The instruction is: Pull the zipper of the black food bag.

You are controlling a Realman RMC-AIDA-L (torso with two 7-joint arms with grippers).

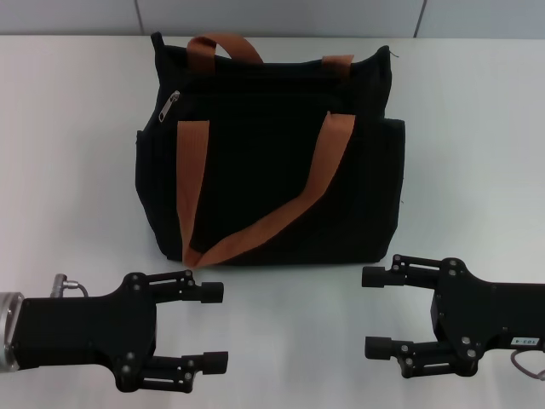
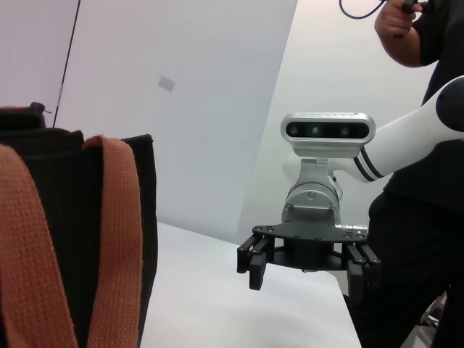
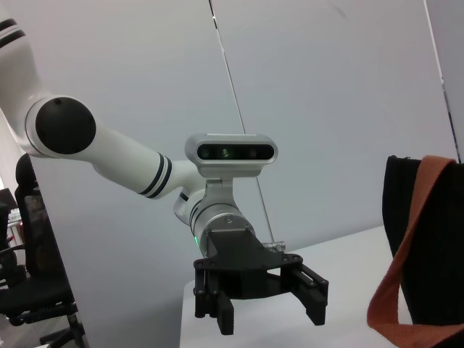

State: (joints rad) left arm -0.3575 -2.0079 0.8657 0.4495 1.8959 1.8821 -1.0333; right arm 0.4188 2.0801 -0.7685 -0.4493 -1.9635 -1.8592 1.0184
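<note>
The black food bag (image 1: 272, 153) stands upright at the middle back of the white table, its orange-brown straps forming a V on its front. The silver zipper pull (image 1: 169, 106) hangs at the left end of the zip line across the bag's upper front. My left gripper (image 1: 213, 328) is open and empty, low on the table in front of the bag's left half. My right gripper (image 1: 377, 312) is open and empty in front of the bag's right half. The bag's edge shows in the left wrist view (image 2: 72, 246) and the right wrist view (image 3: 428, 246).
The white table (image 1: 68, 170) stretches to both sides of the bag. A grey wall (image 1: 272, 17) runs behind it. A person in black (image 2: 420, 181) stands beside the table in the left wrist view. A black chair (image 3: 29, 275) stands off the table.
</note>
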